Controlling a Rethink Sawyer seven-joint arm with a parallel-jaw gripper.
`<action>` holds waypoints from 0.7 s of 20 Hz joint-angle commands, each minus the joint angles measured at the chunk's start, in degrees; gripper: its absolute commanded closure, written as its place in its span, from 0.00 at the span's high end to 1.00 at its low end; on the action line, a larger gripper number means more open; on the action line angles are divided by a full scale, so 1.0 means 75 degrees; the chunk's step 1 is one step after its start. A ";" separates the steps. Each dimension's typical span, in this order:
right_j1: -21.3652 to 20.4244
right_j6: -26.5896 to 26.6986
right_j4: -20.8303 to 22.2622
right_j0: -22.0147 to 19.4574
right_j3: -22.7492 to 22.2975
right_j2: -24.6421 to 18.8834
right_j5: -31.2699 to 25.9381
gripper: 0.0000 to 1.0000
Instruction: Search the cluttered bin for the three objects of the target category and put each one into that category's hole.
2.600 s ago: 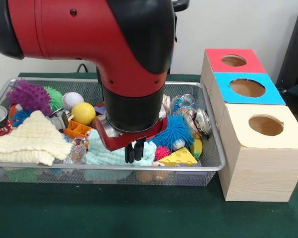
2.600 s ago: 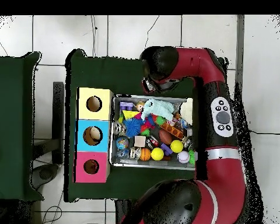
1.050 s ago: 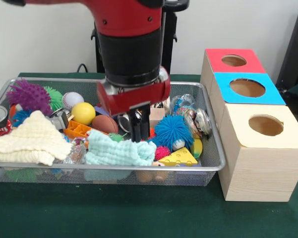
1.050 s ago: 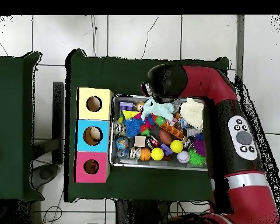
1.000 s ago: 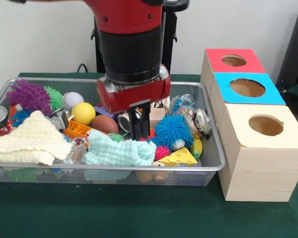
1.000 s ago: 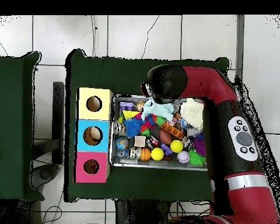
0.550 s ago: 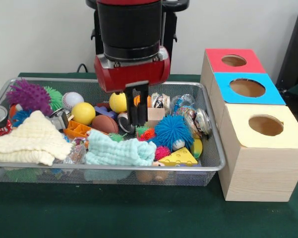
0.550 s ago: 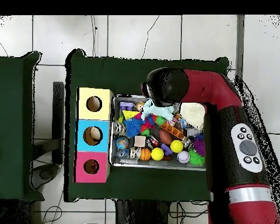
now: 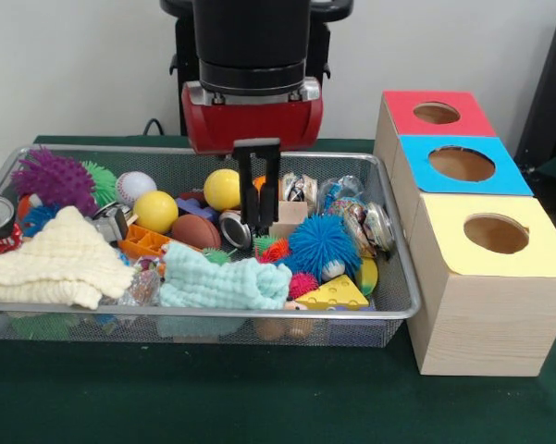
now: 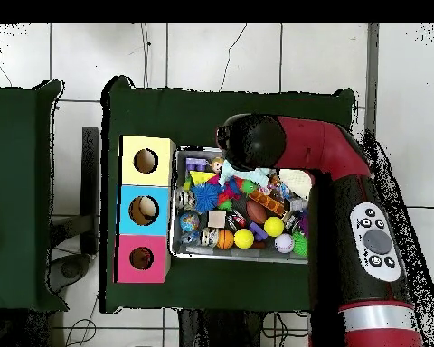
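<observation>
The wire mesh bin [image 9: 400,252] is full of mixed toys, and it also shows in the overhead view [image 10: 177,203]. My gripper [image 9: 260,225] hangs over the bin's front part, well above the teal cloth. Its fingers stand a little apart and hold nothing. Three wooden boxes with holes stand to the right: red-topped [image 9: 437,113], blue-topped [image 9: 463,165] and yellow-topped [image 9: 495,236]. In the overhead view the arm's head [image 10: 252,143] hides the gripper.
The bin holds two yellow balls [image 9: 222,188] [image 9: 155,211], a brown football [image 9: 196,231], a blue fuzzy ball [image 9: 322,245], a teal cloth [image 9: 222,283], a cream cloth [image 9: 55,264], a purple spiky ball [image 9: 54,178] and a cheese wedge [image 9: 333,294].
My gripper has risen out of the clutter beside the teal cloth. It brought nothing up. A yellow ball behind it now shows.
</observation>
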State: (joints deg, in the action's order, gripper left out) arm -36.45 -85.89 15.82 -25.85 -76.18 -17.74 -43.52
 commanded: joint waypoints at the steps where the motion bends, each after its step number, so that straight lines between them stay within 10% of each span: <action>1: 0.0087 -0.2279 -0.0392 0.0271 -0.1078 0.0554 0.0386 0.00; 14: 0.0757 -0.2286 -0.0593 0.0478 -0.1095 0.0828 0.1148 0.00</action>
State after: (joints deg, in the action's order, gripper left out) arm -34.33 -89.47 12.27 -22.28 -77.20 -13.42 -40.19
